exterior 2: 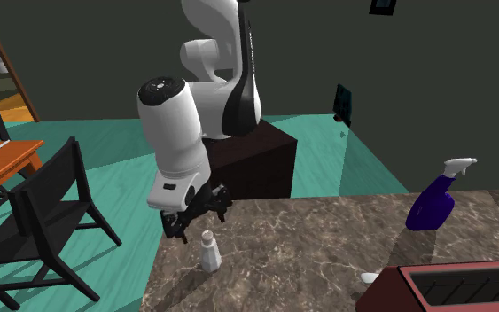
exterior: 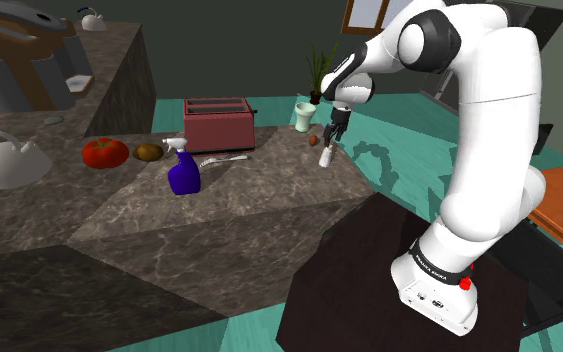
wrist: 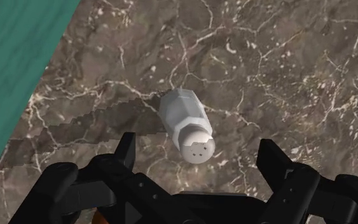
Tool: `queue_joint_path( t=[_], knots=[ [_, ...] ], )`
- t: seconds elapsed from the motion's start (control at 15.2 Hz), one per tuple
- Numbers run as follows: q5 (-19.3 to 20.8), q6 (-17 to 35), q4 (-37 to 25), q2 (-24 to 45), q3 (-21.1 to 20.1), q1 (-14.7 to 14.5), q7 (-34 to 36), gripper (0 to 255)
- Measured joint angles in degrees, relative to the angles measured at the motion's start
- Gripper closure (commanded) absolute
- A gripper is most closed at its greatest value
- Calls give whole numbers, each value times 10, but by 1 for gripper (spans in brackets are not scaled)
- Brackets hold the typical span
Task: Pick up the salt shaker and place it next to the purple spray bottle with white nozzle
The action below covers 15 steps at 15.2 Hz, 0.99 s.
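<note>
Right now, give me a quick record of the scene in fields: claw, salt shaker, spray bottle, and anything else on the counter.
claw: open, hovering above the salt shaker, not touching it
salt shaker: white, upright on the counter, near its edge
spray bottle: purple, white nozzle, upright, far from the shaker
also there: toaster, tomato
status: not yet picked up

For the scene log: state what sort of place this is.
Probably a home kitchen: a dark, veined counter holds a red toaster, a tomato and a salt shaker.
</note>
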<state>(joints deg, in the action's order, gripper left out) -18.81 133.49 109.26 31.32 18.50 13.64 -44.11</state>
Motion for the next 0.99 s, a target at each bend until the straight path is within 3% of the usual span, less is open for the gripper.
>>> queue_joint_path(
  t=[0.73, 0.79, 0.99],
  knots=[
    [-15, 28, -4, 33, -11, 6, -9, 0],
    [-15, 28, -4, 33, -11, 6, -9, 255],
    [-15, 28, -4, 33, -11, 6, -9, 255]
  ],
)
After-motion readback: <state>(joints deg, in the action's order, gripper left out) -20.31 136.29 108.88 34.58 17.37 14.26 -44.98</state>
